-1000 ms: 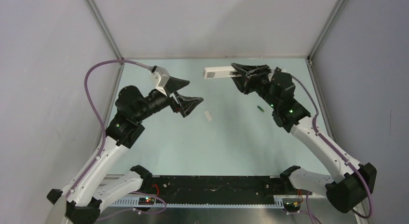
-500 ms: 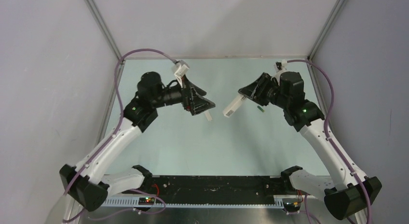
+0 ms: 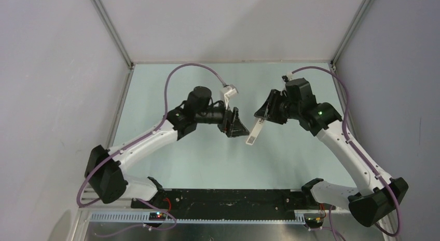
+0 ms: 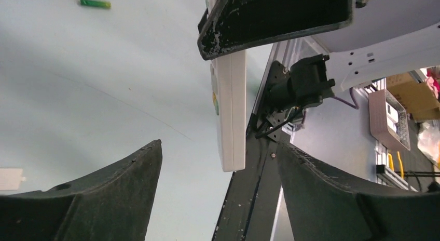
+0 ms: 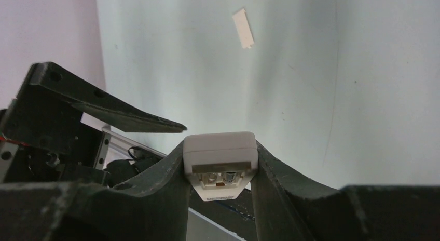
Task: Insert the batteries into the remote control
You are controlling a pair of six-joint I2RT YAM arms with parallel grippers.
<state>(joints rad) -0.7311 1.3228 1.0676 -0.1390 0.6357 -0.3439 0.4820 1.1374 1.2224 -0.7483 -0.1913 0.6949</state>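
The remote control [image 3: 254,133] is a slim white bar hanging tilted over the table's middle, and my right gripper [image 3: 267,114] is shut on its upper end. In the right wrist view the remote control [image 5: 220,142] sits clamped between the fingers of the right gripper [image 5: 220,154], its open battery recess and metal contacts facing the camera. My left gripper [image 3: 237,128] is open just left of the bar. In the left wrist view the left gripper [image 4: 220,147] straddles the lower end of the remote control [image 4: 231,111] with gaps on both sides. One greenish battery [image 4: 94,2] lies on the table.
A small flat white cover piece [image 5: 243,28] lies on the pale green table [image 3: 197,158]; it also shows at the left wrist view's edge, as the cover piece [image 4: 10,178]. Grey walls stand on three sides. The black base rail [image 3: 228,199] runs along the near edge.
Both arms swung in to the table's middle. The remote went from pointing left at the back to hanging down toward the near edge. The left gripper came down beside it.
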